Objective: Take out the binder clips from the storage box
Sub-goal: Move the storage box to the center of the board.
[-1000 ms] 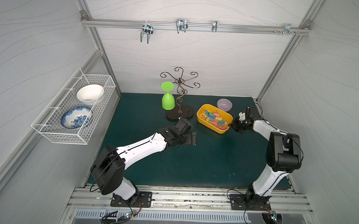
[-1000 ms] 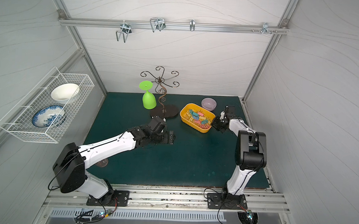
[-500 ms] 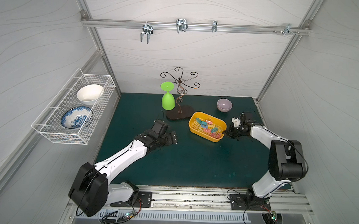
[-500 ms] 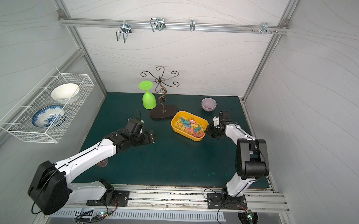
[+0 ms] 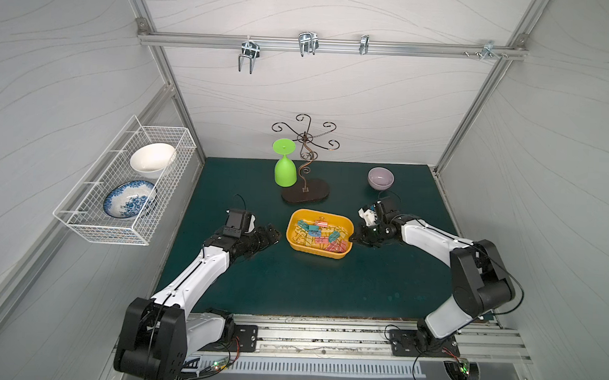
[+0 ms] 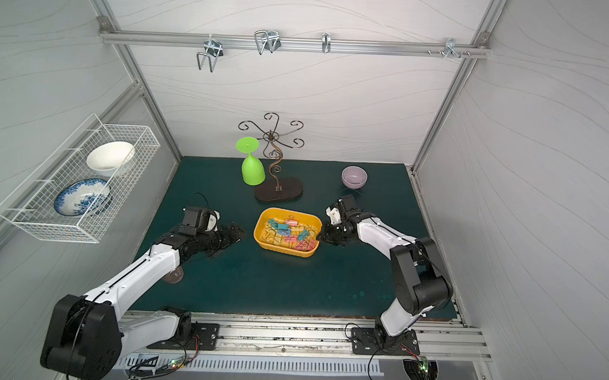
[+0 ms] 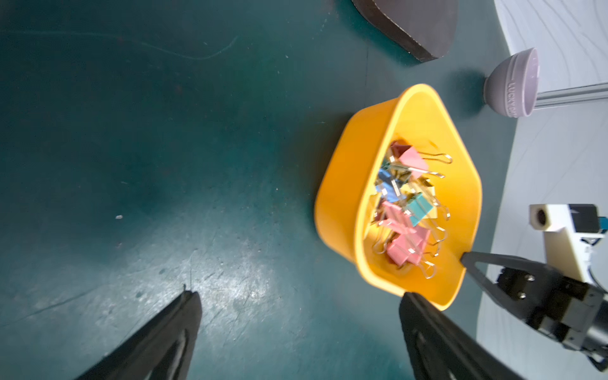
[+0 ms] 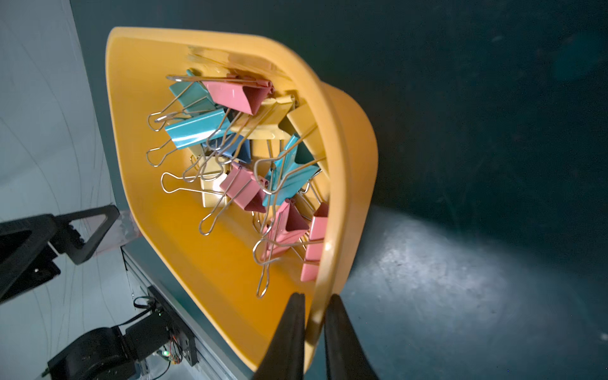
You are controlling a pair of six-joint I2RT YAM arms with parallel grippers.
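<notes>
yellow-orange storage box [image 5: 314, 252] is lying in the middle of the bench [image 5: 327, 287], its long axis running left to right, binder clips [image 5: 320, 234] heaped inside. my right jaws are pinching the rim at its right end, nearly closed on the thin wall. my left jaws are standing wide and empty just beside its left end, facing the clips.

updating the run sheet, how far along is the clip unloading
Done: nothing; no clip lies on the table. In hand: the right end effector pinches the storage box rim; the left end effector hangs open beside it. Left: all binder clips, piled in the box.
</notes>
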